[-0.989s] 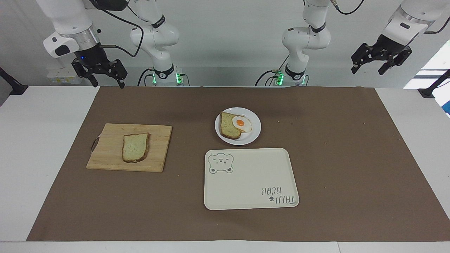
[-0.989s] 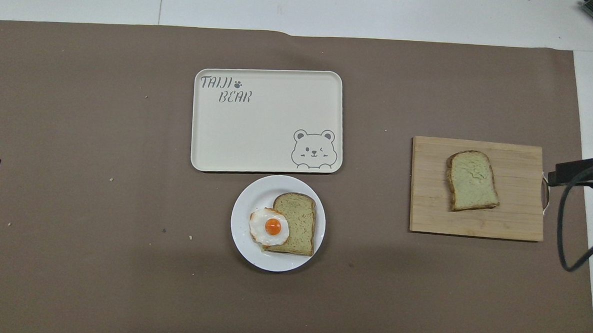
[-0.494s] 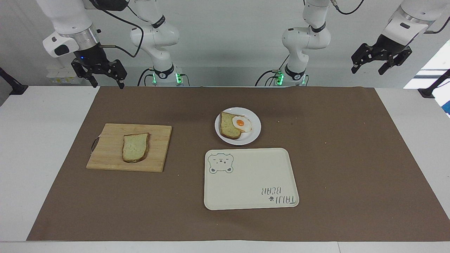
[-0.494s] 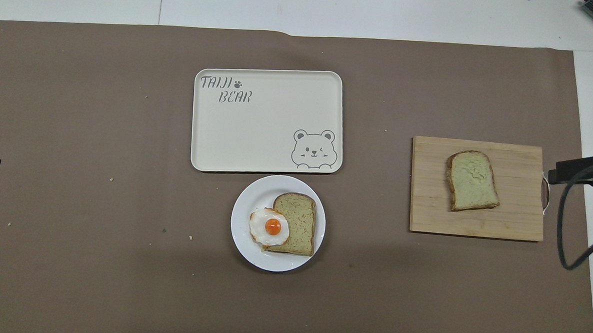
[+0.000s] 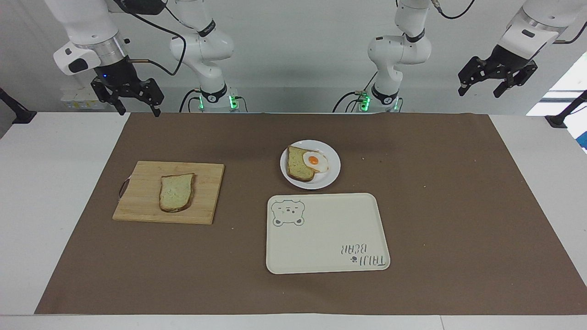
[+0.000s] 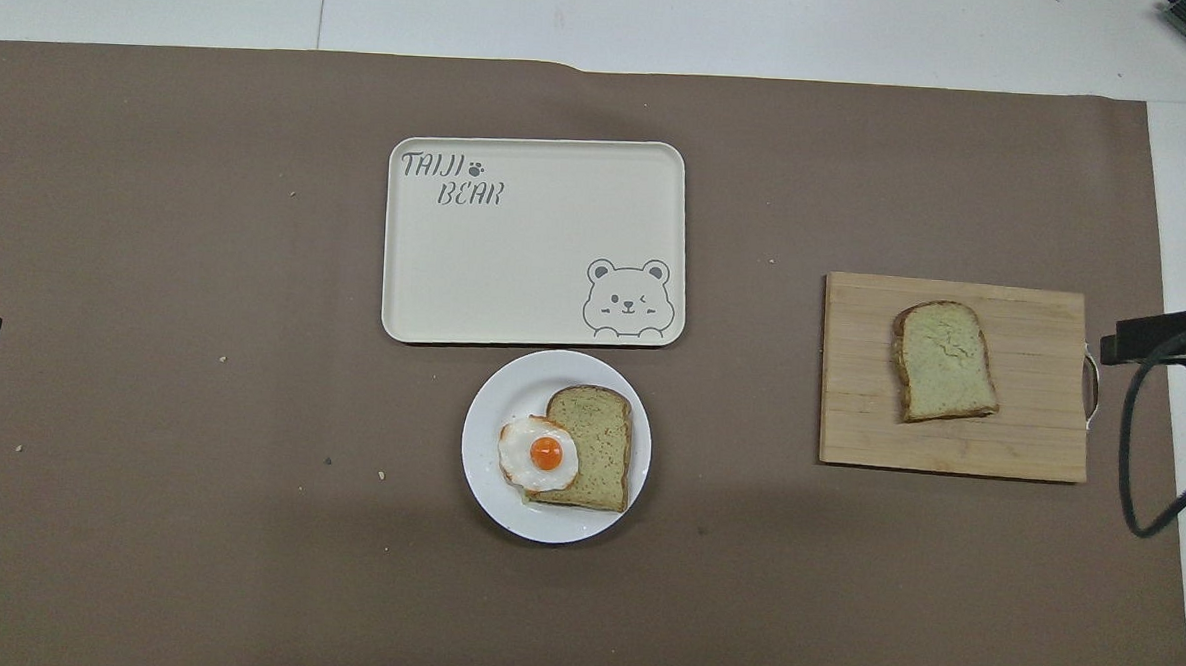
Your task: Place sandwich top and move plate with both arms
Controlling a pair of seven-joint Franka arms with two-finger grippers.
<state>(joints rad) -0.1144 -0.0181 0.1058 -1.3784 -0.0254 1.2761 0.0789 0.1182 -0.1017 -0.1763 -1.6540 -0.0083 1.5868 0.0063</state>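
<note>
The sandwich top [image 5: 176, 192], a squarish slice with a dark crust, lies flat on a wooden cutting board [image 5: 142, 192] toward the right arm's end of the table; it also shows in the overhead view [image 6: 945, 361]. The white plate [image 5: 331, 176] [image 6: 494, 419] sits mid-table and holds a smaller bread slice [image 5: 298, 168] with a fried egg [image 5: 314, 161] partly on it. My right gripper [image 5: 140, 109] hangs open and empty, high above the mat's corner by the board's end. My left gripper [image 5: 479, 89] hangs open and empty, high above the left arm's end.
A cream rectangular tray with a bear drawing [image 5: 325, 233] [image 6: 526, 260] lies just farther from the robots than the plate. A brown mat [image 5: 458, 206] covers most of the table, with crumbs on it. The board [image 6: 851, 384] has a small handle loop at its outer end.
My right gripper has drifted slightly outward toward its own end of the table. The left arm, bread, plate and tray have not moved.
</note>
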